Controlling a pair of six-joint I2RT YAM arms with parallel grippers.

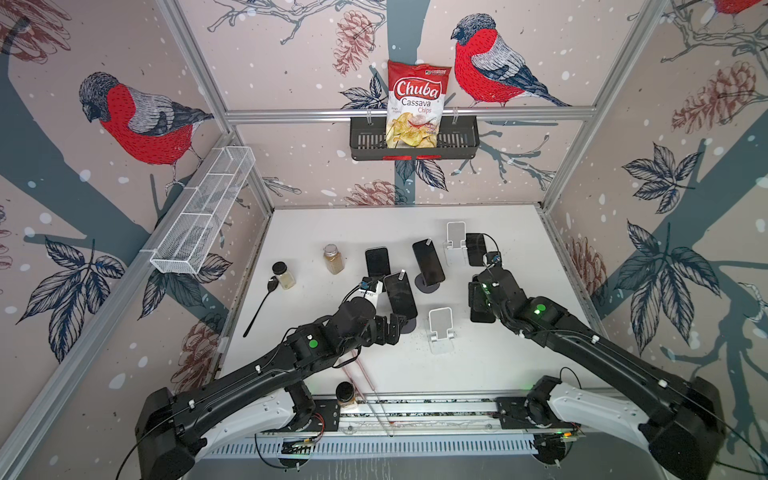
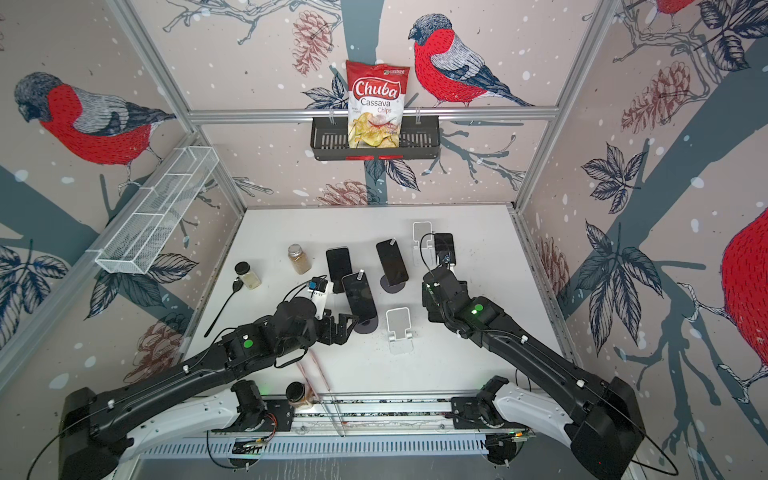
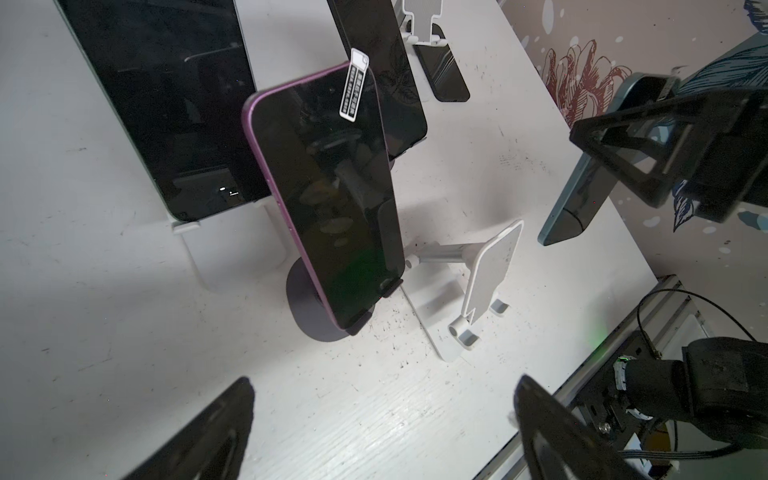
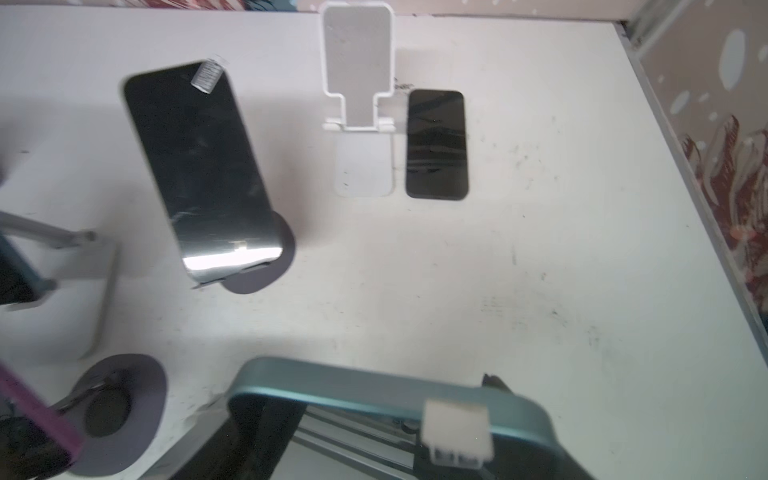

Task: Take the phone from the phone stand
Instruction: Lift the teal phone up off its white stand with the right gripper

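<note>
My right gripper (image 1: 478,297) is shut on a teal-edged phone (image 4: 365,388) and holds it above the table; one fingertip (image 4: 492,381) shows behind its edge. This phone (image 3: 582,199) hangs to the right of an empty white phone stand (image 1: 440,328). My left gripper (image 3: 382,415) is open, with bare table between its fingers (image 3: 224,424). It sits just in front of a purple-edged phone (image 3: 328,199) that leans upright on a round dark stand (image 3: 307,307). In both top views this purple phone (image 2: 359,297) is right beside the left gripper (image 2: 347,326).
Behind stand a phone on a round stand (image 1: 428,262) and a phone on a white stand (image 1: 377,262). A phone (image 1: 476,249) lies flat beside another empty white stand (image 1: 456,239). Two jars (image 1: 333,258) and a spoon (image 1: 262,305) are at left, a jar (image 1: 345,395) at the front edge.
</note>
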